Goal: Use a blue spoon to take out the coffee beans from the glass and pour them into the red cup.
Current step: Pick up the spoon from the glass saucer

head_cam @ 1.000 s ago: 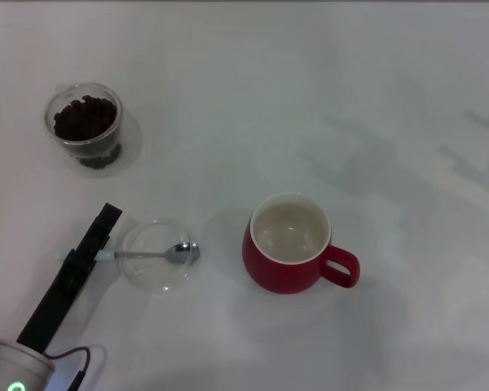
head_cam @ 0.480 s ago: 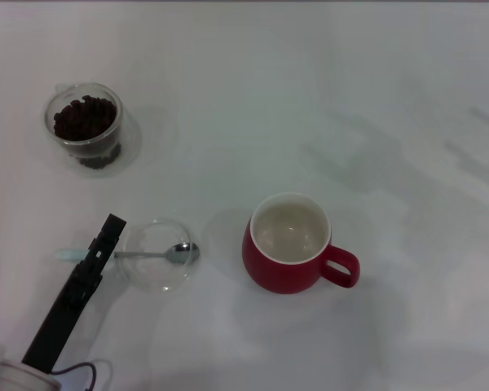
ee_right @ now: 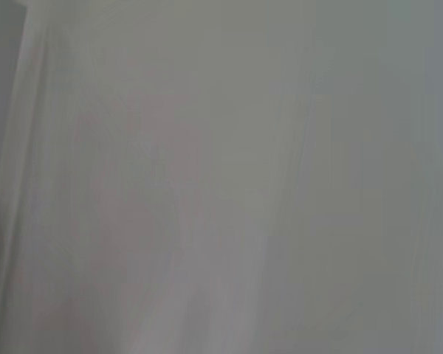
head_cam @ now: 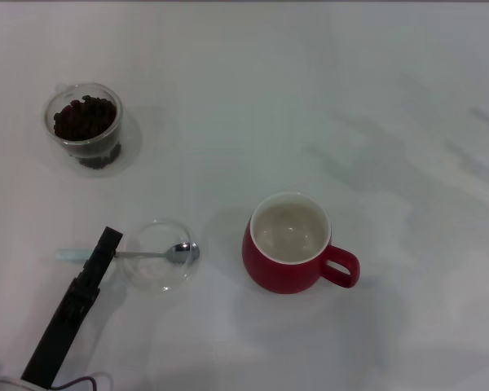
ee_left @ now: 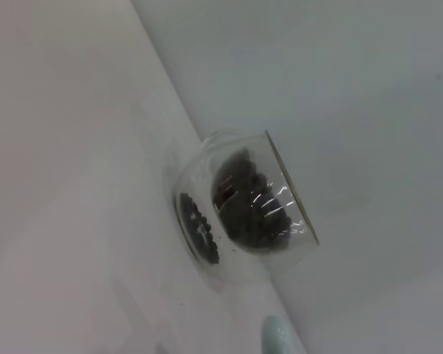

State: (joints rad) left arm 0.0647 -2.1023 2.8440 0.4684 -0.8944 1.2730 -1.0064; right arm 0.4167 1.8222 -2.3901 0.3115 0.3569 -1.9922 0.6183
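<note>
The left gripper reaches in from the near left edge of the head view as a long dark bar, its tip over the pale handle of the blue spoon. Finger spacing cannot be told – only one dark edge shows. Well beyond the tip, farther from the robot, stands the glass holding the coffee beans; the left wrist view shows the same glass with beans inside. Just right of the tip, the spoon lies across a shallow clear dish, metal bowl resting inside it, handle projecting leftward under the gripper. Farther right – well apart from the gripper – sits the red cup, upright, cream interior bare, loop handle pointing right. All rest on a white table. The right gripper is not in view
</note>
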